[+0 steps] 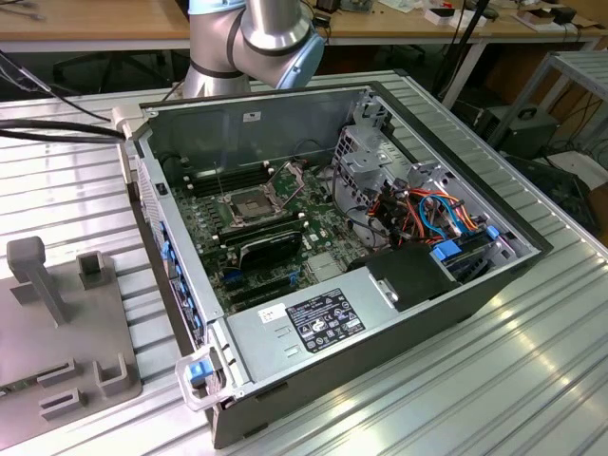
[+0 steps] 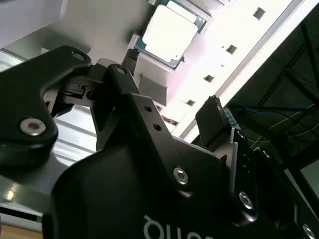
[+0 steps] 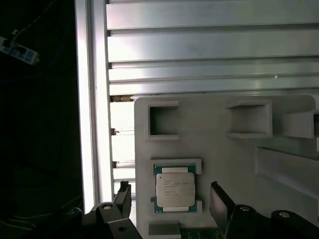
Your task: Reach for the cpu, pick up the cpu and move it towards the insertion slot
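Note:
The cpu is a small square chip with a silvery top and a green rim. It lies flat in a shallow holder on a pale grey fixture plate. In both wrist views my gripper is open, hovering over the plate with nothing between its black fingers. One finger stands on each side of the chip, apart from it. The second wrist view shows the cpu beyond my gripper. The insertion slot, a silvery-framed square socket with a dark centre, sits on the green motherboard in the open computer case.
The arm's body rises behind the case. Inside the case are a black finned heatsink, a metal drive cage, coloured cables and a power supply. A grey fixture with upright posts lies at the exterior view's left. The ribbed table's edge runs beside the plate.

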